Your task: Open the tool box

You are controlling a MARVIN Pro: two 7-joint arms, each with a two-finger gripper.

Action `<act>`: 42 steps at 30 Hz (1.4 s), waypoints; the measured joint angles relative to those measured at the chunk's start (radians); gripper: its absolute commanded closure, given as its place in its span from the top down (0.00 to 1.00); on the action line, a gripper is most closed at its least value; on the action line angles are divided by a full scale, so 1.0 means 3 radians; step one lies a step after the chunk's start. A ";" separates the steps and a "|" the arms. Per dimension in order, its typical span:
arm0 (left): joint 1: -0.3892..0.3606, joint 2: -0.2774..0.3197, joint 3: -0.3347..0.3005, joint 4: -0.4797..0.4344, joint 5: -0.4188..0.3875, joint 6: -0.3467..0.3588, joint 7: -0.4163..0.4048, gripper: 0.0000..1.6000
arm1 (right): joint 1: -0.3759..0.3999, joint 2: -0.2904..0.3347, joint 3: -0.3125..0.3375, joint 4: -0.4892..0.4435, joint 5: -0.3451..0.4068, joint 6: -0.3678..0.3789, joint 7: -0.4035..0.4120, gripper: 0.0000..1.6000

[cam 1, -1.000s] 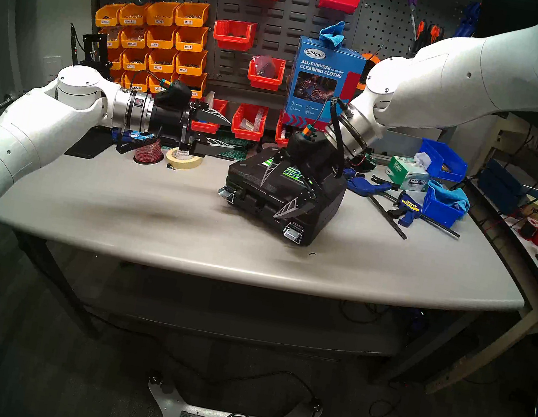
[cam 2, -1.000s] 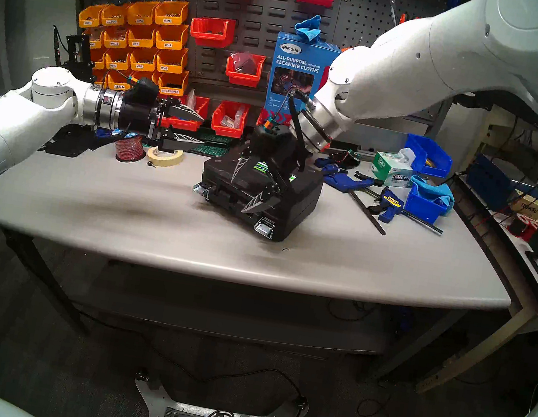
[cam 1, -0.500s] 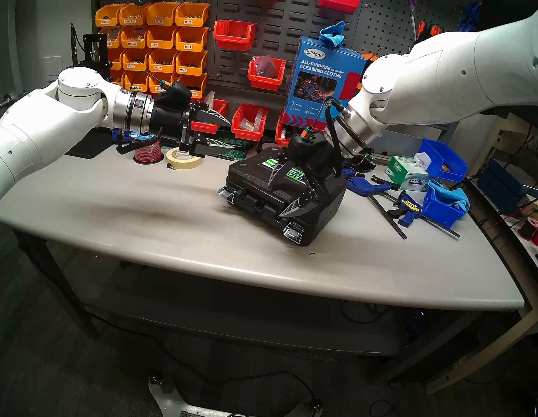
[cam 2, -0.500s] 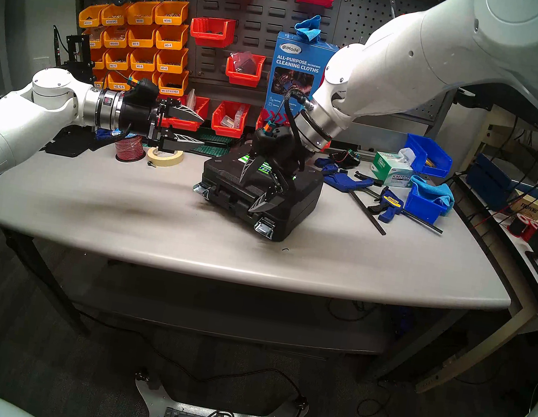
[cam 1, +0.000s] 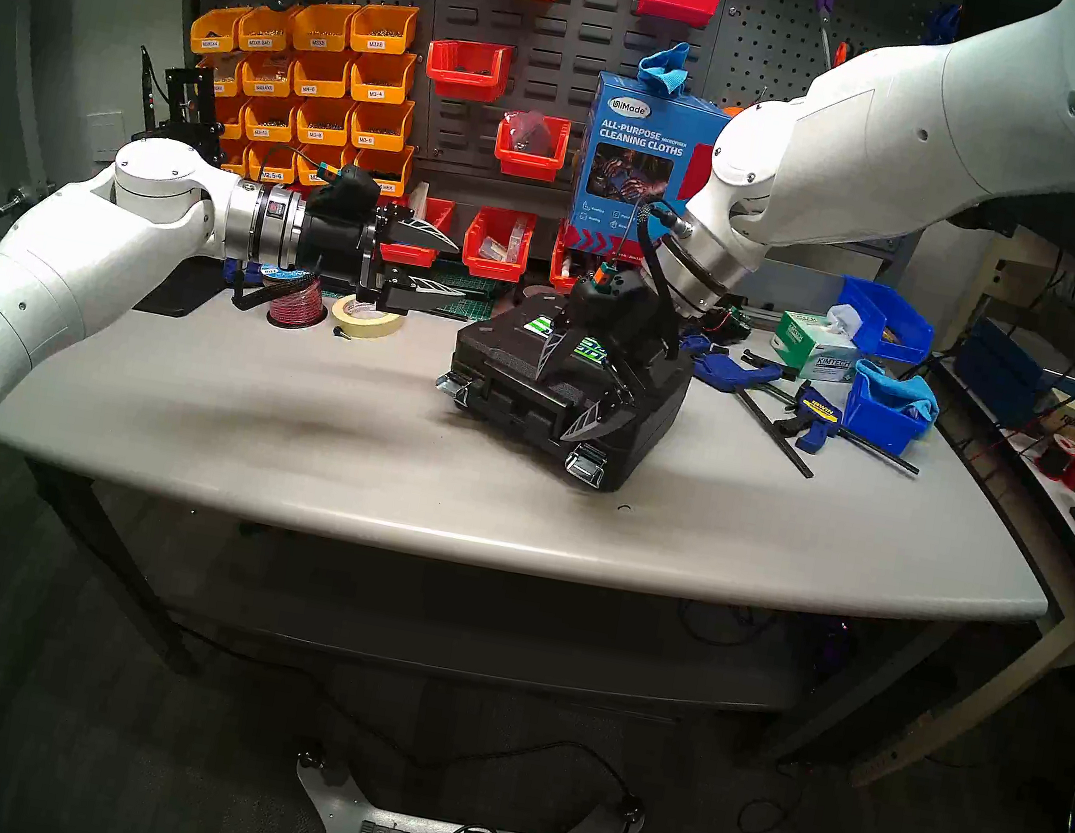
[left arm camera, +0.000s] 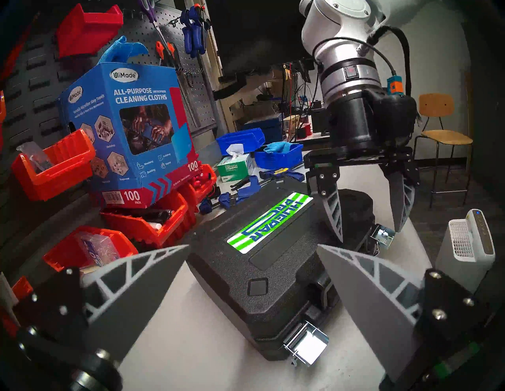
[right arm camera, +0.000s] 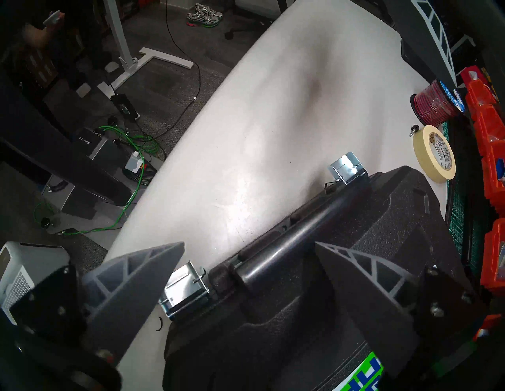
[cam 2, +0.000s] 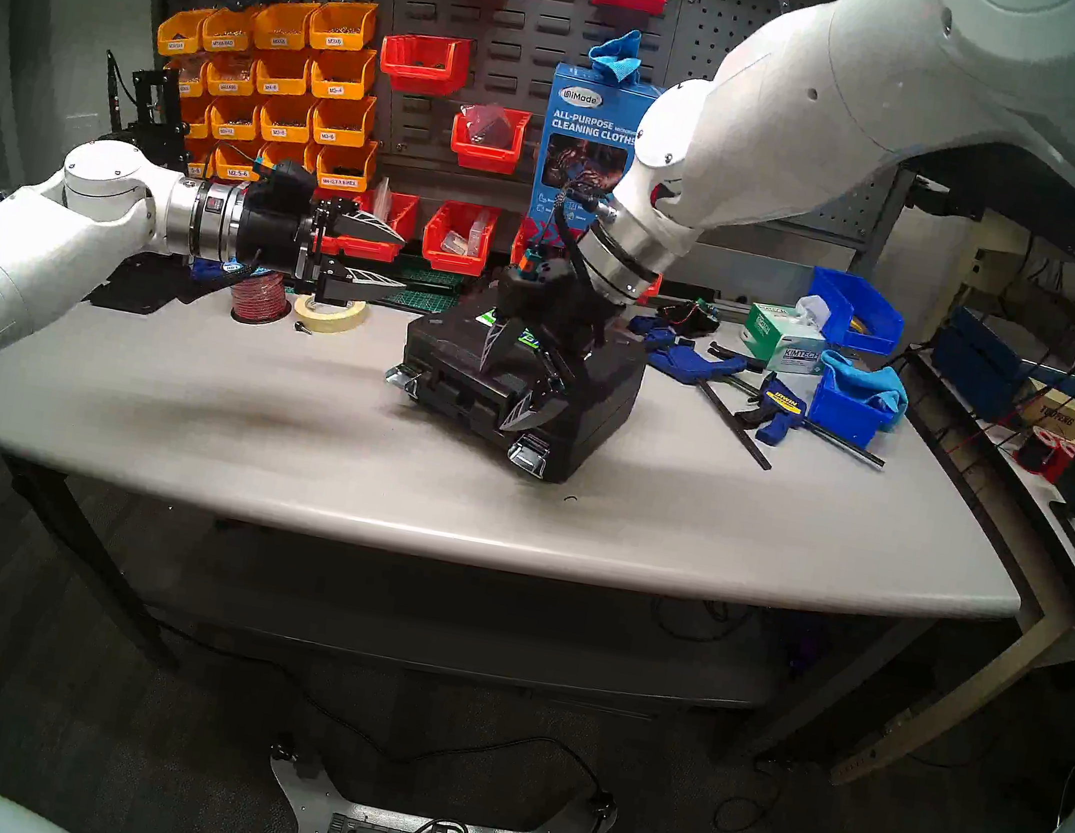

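The grey table fills the middle band of the head views, and behind it a dark pegboard carrying orange and red bins spans the top of the frame. The tool box sits right of centre on the table, lid on top, turned at an angle so its handle side faces the lower left of the frame. A green, white and blue striped label runs across its lid.

From the upper right corner the white right arm reaches down to the box. The right gripper has its fingers spread apart with nothing between them. In the right wrist view one finger hangs off the box's front edge beside a latch, and the other sits over the lid; whether either one touches the plastic cannot be told.

The left gripper enters from the left edge and hovers level above the table, well apart from the box. Its fingers are parted and empty.

A blue carton of cleaning cloths stands above the box in the frame. Right of the box lie blue bar clamps and blue bins.

The black handle lies flat along the front edge. Both silver latches stick outward from the case, flipped away from the lid.
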 measured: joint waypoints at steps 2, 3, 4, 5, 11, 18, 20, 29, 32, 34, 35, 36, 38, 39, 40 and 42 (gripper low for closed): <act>0.0008 0.0011 -0.0002 0.0000 -0.0006 -0.0007 0.0000 1.00 | 0.0016 -0.0021 0.0013 -0.0009 -0.0012 0.0000 -0.0012 1.00; 0.0013 0.0017 -0.0002 0.0000 -0.0009 -0.0011 0.0000 1.00 | 0.0024 -0.0032 0.0020 -0.0013 -0.0016 0.0001 -0.0018 1.00; 0.0017 0.0023 -0.0003 -0.0001 -0.0011 -0.0014 0.0000 1.00 | 0.0030 -0.0042 0.0028 -0.0016 -0.0019 0.0003 -0.0023 1.00; 0.0022 0.0028 -0.0004 -0.0002 -0.0015 -0.0017 0.0000 1.00 | 0.0036 -0.0051 0.0037 -0.0019 -0.0020 0.0005 -0.0029 1.00; 0.0050 0.0063 -0.0008 -0.0004 -0.0039 -0.0046 -0.0002 1.00 | 0.0059 -0.0104 0.0093 -0.0027 -0.0021 0.0023 -0.0061 1.00; 0.0072 0.0100 -0.0019 -0.0002 -0.0068 -0.0074 -0.0004 1.00 | 0.0078 -0.0139 0.0129 -0.0030 -0.0002 0.0050 -0.0092 1.00; 0.0076 0.0106 -0.0020 -0.0001 -0.0073 -0.0079 -0.0004 1.00 | 0.0082 -0.0144 0.0132 -0.0032 0.0004 0.0057 -0.0100 1.00; 0.0086 0.0122 -0.0021 0.0017 -0.0089 -0.0099 -0.0010 1.00 | 0.0113 -0.0192 0.0108 -0.0060 -0.0013 0.0093 -0.0168 1.00; 0.0087 0.0123 -0.0021 0.0032 -0.0091 -0.0104 -0.0013 1.00 | 0.0126 -0.0216 0.0079 -0.0073 -0.0041 0.0106 -0.0199 1.00; 0.0088 0.0123 -0.0020 0.0043 -0.0091 -0.0107 -0.0015 1.00 | 0.0137 -0.0234 0.0056 -0.0086 -0.0065 0.0116 -0.0228 1.00; 0.0088 0.0123 -0.0020 0.0047 -0.0092 -0.0107 -0.0016 1.00 | 0.0142 -0.0242 0.0047 -0.0093 -0.0074 0.0120 -0.0240 1.00; 0.0088 0.0122 -0.0020 0.0050 -0.0092 -0.0108 -0.0016 1.00 | 0.0145 -0.0248 0.0041 -0.0100 -0.0081 0.0123 -0.0250 1.00; 0.0089 0.0122 -0.0019 0.0059 -0.0092 -0.0112 -0.0018 1.00 | 0.0156 -0.0269 0.0023 -0.0121 -0.0104 0.0130 -0.0280 1.00; 0.0089 0.0122 -0.0019 0.0062 -0.0092 -0.0113 -0.0018 1.00 | 0.0160 -0.0275 0.0018 -0.0126 -0.0110 0.0131 -0.0291 1.00; 0.0089 0.0122 -0.0019 0.0066 -0.0093 -0.0116 -0.0019 1.00 | 0.0167 -0.0284 0.0013 -0.0133 -0.0118 0.0133 -0.0306 1.00; 0.0090 0.0122 -0.0019 0.0071 -0.0093 -0.0119 -0.0020 1.00 | 0.0174 -0.0294 0.0008 -0.0139 -0.0125 0.0136 -0.0320 1.00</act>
